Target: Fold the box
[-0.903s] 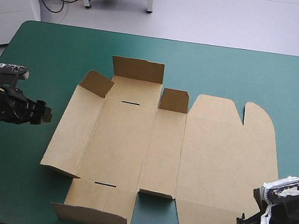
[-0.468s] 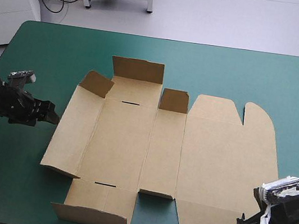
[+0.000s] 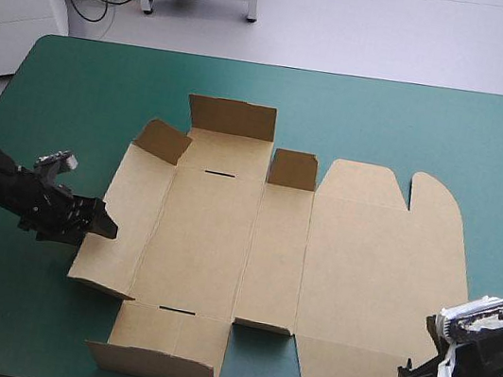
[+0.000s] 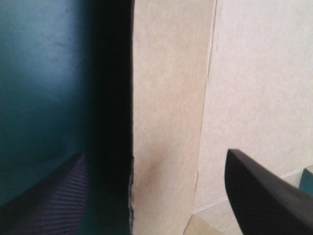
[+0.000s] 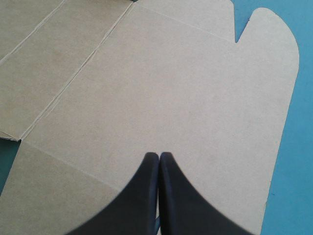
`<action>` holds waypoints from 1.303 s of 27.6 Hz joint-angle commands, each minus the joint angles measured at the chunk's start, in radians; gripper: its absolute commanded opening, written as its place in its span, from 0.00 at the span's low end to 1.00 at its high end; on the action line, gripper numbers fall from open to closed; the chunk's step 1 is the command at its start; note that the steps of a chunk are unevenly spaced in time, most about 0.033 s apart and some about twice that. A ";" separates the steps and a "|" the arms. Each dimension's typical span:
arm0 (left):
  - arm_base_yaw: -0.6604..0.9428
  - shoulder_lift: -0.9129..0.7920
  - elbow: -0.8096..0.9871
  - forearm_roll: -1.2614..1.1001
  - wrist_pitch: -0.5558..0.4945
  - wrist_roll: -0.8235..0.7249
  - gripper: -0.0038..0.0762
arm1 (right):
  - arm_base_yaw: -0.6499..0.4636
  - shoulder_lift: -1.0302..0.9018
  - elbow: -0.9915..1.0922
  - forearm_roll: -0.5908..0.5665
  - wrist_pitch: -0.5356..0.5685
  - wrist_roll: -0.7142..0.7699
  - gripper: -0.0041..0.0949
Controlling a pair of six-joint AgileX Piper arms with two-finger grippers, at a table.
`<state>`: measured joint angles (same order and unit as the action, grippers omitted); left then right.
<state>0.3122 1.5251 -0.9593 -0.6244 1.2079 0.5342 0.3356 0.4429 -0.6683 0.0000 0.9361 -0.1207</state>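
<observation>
Between the open left end effector (image 4: 155, 154) tips: the box (image 3: 224, 242) side-wall edge. Right end effector (image 5: 159, 155) closed, over lid panel (image 3: 380, 285).

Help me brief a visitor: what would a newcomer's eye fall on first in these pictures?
The brown box, a big cut sheet lying mostly flat with a few flaps raised, covers the middle of the teal-green table. The left claw stands open at the sheet's left edge, while the right claw is shut over its near right corner.
</observation>
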 commanded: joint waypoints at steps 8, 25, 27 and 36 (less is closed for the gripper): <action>-0.048 -0.019 0.035 -0.136 0.095 0.069 0.73 | -0.005 0.005 -0.025 0.000 -0.069 -0.002 0.02; -0.125 0.026 0.035 -0.112 0.087 0.064 0.72 | -0.005 0.005 -0.025 0.000 -0.063 -0.002 0.02; -0.125 0.026 0.035 -0.126 0.058 0.050 0.65 | -0.005 0.005 -0.025 0.000 -0.063 -0.002 0.02; -0.126 0.026 0.035 -0.139 -0.044 0.010 0.01 | -0.005 0.005 -0.025 0.000 -0.045 -0.002 0.02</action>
<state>0.1902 1.5823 -0.9083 -0.7112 1.1653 0.5390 0.3356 0.4429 -0.6683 0.0000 0.9406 -0.1207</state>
